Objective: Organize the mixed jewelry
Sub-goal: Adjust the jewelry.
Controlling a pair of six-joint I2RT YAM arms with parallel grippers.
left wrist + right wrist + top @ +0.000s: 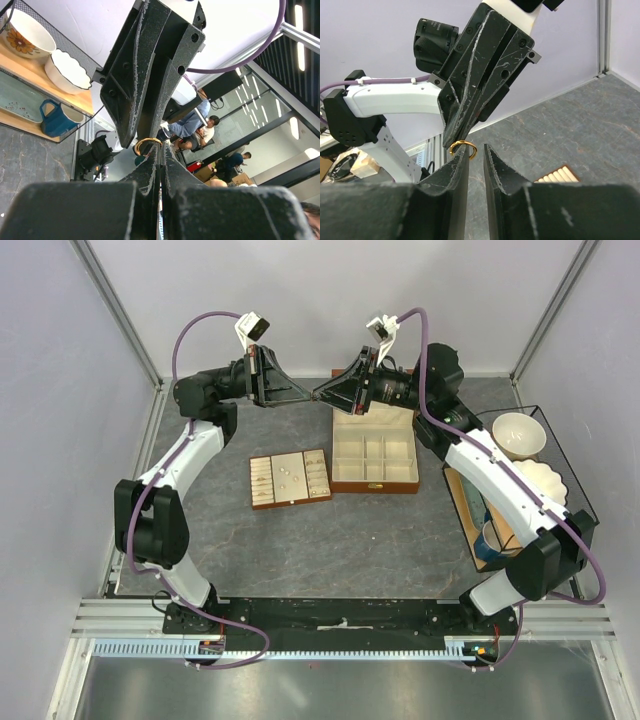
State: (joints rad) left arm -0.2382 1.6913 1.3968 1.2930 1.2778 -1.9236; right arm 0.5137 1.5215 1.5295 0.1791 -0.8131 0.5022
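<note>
Right wrist: left claw (454, 138) pinching gold ring (462, 142), right claw (476, 149) slightly spread; top view hides ring.

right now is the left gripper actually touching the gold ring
Touching. In the right wrist view the left gripper has its shut fingertips pinched on the gold ring; the left wrist view shows the ring poking out between them.

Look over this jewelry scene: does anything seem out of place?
Yes: a gold ring hangs in mid-air, pinched at the tip of the left gripper, the right gripper open beside it, away from the tray and box.
</note>
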